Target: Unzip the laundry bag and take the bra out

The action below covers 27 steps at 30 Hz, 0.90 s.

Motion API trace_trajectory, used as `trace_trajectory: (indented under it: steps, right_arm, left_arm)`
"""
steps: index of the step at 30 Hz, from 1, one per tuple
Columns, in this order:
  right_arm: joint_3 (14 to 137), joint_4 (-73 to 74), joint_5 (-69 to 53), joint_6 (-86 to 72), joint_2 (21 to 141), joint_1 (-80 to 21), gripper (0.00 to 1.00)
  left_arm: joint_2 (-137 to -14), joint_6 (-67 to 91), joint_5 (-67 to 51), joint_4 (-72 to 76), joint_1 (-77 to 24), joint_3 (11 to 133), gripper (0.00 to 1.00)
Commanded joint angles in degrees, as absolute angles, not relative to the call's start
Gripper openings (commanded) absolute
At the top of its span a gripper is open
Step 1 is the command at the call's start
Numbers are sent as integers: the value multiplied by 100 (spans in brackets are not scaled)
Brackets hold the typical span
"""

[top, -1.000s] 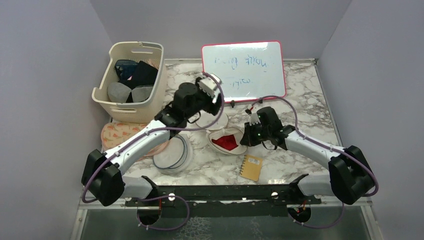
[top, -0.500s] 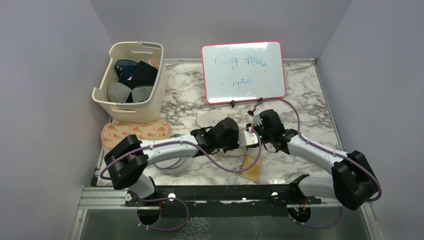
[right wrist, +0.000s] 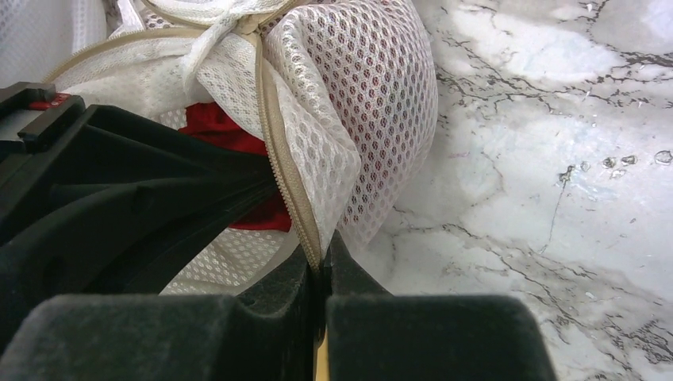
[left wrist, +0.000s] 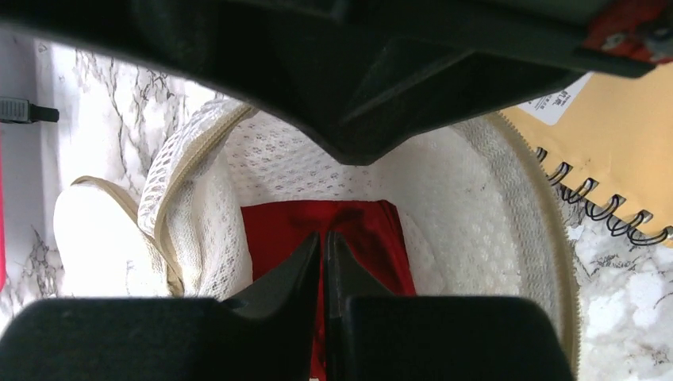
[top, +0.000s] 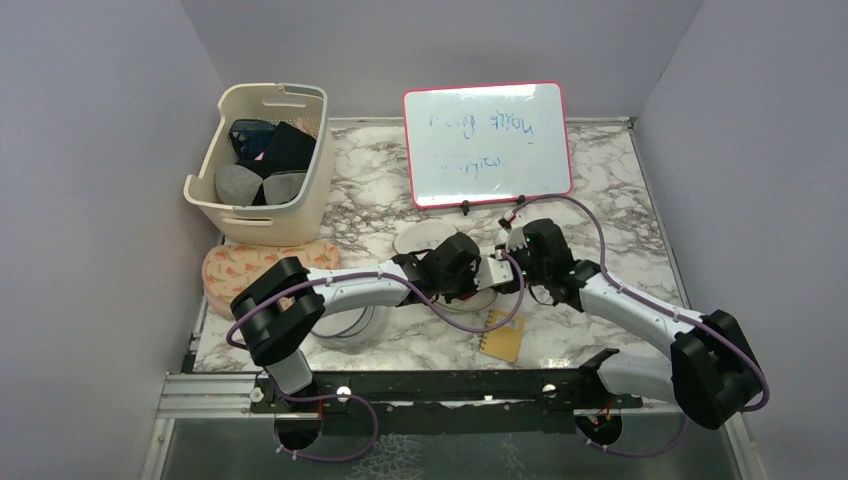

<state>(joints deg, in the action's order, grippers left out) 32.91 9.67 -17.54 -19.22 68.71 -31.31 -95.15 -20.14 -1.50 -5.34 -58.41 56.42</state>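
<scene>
Observe laundry bag (left wrist: 476, 214) unzipped on the marble table (right wrist: 555, 159), mouth open, zipper rim just beside the wire binding of the spiral notebook (left wrist: 627, 151). See red bra (left wrist: 365, 238) inside, on the mesh floor. Find left gripper (left wrist: 324, 238) reaching into the bag, clenched, tips meeting against the red cloth; cannot tell whether cloth is caught between them. Find right gripper (right wrist: 319, 262) beyond the notebook, clamped on the bag's zipper edge, with mesh bunched above the bra.
</scene>
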Motion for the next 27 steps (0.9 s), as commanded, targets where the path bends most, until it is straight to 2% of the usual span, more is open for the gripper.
trace_trajectory:
  steps: [1, 7, 11, 18, 27]
  right_arm:
    - [3375, 772, -1430, -1923, 6713, -3152, 1]
    - [3865, 859, -1405, -1904, 6413, -3155, 1]
    - [4000, 940, -1389, -1874, 6366, -3155, 1]
    - [4000, 936, -1492, -1959, 6269, -3153, 1]
    - [4009, 999, -1677, -1962, 6272, -3150, 1]
  left_arm:
    - [-9642, -1651, -939, -370, -5631, 5771, 0]
    - [-9896, -1201, -1991, -206, -5268, 5889, 5]
    - [-10006, -607, -2227, 196, -5176, 5806, 8]
    - [-9495, 656, -1775, 1556, -5126, 5098, 21]
    - [-9219, 1585, -1070, 2574, -5213, 4055, 28]
